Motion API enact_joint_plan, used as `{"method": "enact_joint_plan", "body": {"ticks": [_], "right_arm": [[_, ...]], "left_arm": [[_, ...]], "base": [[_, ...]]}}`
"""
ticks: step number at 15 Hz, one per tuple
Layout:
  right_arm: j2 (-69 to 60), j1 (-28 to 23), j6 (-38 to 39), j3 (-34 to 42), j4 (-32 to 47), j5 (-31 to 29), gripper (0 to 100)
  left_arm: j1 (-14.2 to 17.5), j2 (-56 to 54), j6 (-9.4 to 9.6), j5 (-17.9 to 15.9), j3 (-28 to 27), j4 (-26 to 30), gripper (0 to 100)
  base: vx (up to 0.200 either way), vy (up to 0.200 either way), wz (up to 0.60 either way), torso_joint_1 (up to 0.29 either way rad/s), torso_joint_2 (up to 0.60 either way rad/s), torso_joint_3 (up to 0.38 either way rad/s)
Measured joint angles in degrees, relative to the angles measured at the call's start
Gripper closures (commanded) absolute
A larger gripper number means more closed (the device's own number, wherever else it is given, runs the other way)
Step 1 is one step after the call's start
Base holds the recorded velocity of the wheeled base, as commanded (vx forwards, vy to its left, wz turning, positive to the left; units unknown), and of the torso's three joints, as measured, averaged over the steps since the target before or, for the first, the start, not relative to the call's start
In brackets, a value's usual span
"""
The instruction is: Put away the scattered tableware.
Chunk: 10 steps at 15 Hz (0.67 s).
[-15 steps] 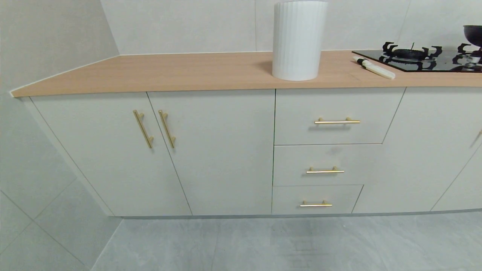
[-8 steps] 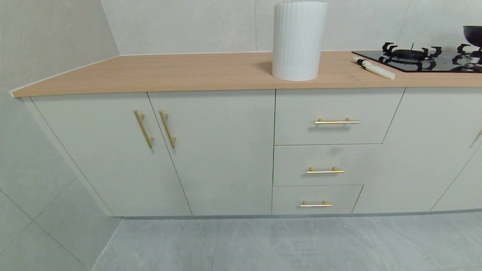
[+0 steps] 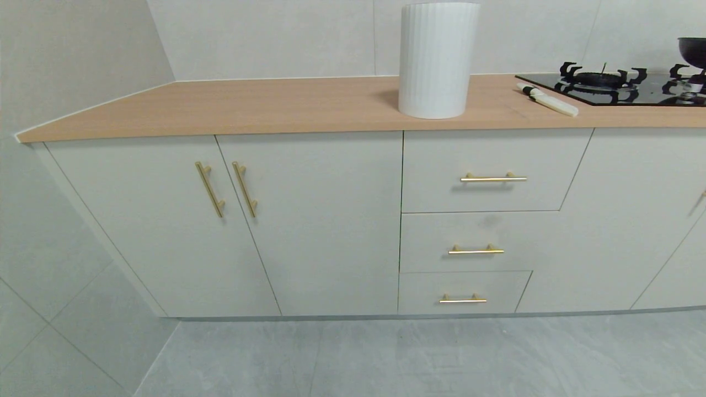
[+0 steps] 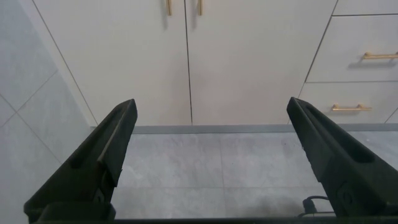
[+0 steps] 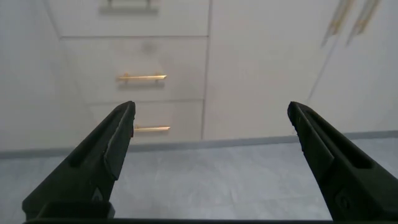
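Observation:
A knife with a cream sheath and a dark band [image 3: 547, 100] lies on the wooden countertop [image 3: 248, 105] beside the black gas hob [image 3: 618, 85]. A tall white ribbed container [image 3: 437, 58] stands on the counter left of it. My left gripper [image 4: 211, 109] hangs open low over the grey floor, facing the cabinet doors, nothing between its fingers. My right gripper [image 5: 211, 112] is open too, low in front of the drawers [image 5: 142, 78], holding nothing.
Below the counter are two cabinet doors with gold handles [image 3: 226, 187] and three stacked shut drawers [image 3: 485, 177]. A dark pot [image 3: 694, 51] sits at the hob's far right. A tiled wall meets the counter at its left end. Grey floor [image 3: 386, 358] lies in front.

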Motion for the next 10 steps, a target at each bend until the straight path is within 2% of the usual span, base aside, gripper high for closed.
{"method": "enact_joint_plan", "body": {"ticks": [5,10], "right_arm": [[-0.2,0.0,0.5,0.3,3.1,4.3,0],[-0.2,0.0,1.1,0.4,3.2,4.5,0]], "left_arm": [[0.0,0.0,0.11,0.0,0.0,0.0,0],[0.0,0.0,0.13,0.0,0.0,0.1,0]], "base": [[0.000,0.000,0.00,0.000,0.00,0.000],[0.000,0.000,0.00,0.000,0.00,0.000]]}}
